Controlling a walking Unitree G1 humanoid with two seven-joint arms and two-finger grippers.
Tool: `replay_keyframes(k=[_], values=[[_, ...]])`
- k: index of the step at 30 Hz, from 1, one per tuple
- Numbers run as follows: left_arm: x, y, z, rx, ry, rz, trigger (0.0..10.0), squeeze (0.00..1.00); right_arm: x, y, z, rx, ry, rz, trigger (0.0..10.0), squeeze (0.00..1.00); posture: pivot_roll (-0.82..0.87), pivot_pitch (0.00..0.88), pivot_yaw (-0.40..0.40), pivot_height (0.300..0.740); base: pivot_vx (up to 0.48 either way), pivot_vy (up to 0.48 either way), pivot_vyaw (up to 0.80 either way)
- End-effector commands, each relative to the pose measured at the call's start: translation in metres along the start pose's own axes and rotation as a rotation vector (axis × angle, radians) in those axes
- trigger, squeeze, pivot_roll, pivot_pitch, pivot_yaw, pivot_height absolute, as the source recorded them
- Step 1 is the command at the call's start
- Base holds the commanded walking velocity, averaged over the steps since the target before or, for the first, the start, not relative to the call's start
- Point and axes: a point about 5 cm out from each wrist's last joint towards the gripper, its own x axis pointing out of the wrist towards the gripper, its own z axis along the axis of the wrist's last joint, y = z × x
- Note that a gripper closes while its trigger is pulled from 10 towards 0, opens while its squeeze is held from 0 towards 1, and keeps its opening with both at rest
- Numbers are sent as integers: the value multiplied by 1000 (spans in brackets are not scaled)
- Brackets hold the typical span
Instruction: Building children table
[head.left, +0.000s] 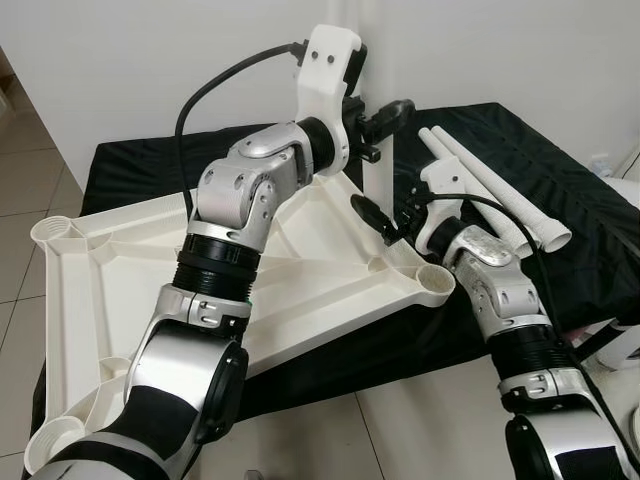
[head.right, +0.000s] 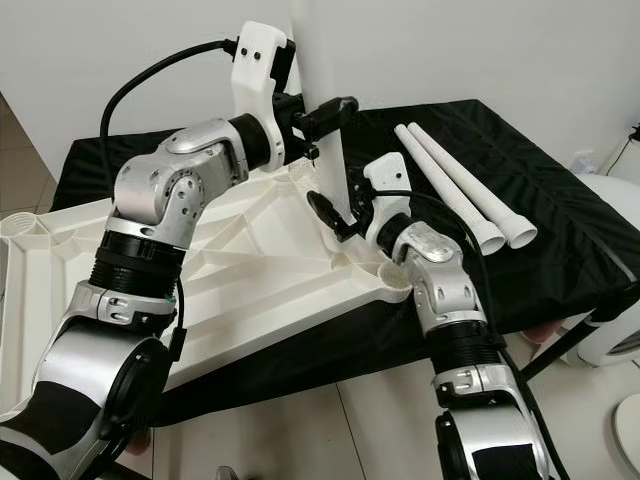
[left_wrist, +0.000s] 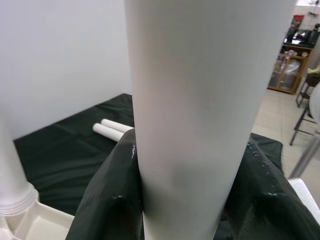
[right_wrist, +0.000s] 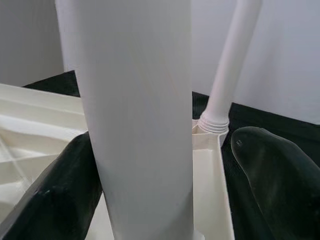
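Note:
The white table top (head.left: 120, 270) lies upside down on a black cloth (head.left: 560, 200). A white table leg (head.right: 332, 160) stands upright near its far right corner. My left gripper (head.left: 385, 120) is shut on the upper part of this leg, and both fingers (left_wrist: 105, 200) press against it. Lower down, my right gripper (head.right: 335, 205) is open around the same leg (right_wrist: 140, 115); one finger touches it and the other finger (right_wrist: 280, 175) stands apart. A second leg (right_wrist: 232, 60) stands upright in a socket behind.
Two loose white legs (head.left: 500, 190) lie side by side on the cloth to the right. Open corner sockets (head.left: 435, 283) show on the table top. A white wall is close behind, the floor is tiled, and a white object (head.right: 610, 330) stands at the right.

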Motion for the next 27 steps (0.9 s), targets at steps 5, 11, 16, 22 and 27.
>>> replay_keyframes(k=[5, 11, 16, 22, 27], values=[[0, -1, 25, 127, -78, 113, 10000, 0, 10, 2, 0, -27, 44, -162, 10000, 0, -58, 60, 8, 740, 0, 0, 0], [1, -4, 27, 152, -90, 135, 10000, 0, 17, 6, 4, -36, 48, -214, 10000, 0, -55, 58, 5, 740, 0, 0, 0], [5, -12, 27, 198, -94, 149, 10000, 0, 26, 17, 11, -78, 36, -246, 10000, 0, -55, 53, 1, 740, 0, 0, 0], [7, -18, 23, 204, -90, 137, 10000, 0, 30, 22, 16, -84, 22, -251, 10000, 0, -55, 49, 2, 740, 0, 0, 0], [9, -23, 20, 218, -89, 133, 10000, 0, 33, 23, 18, -108, 21, -262, 10000, 0, -56, 48, 3, 740, 0, 0, 0]])
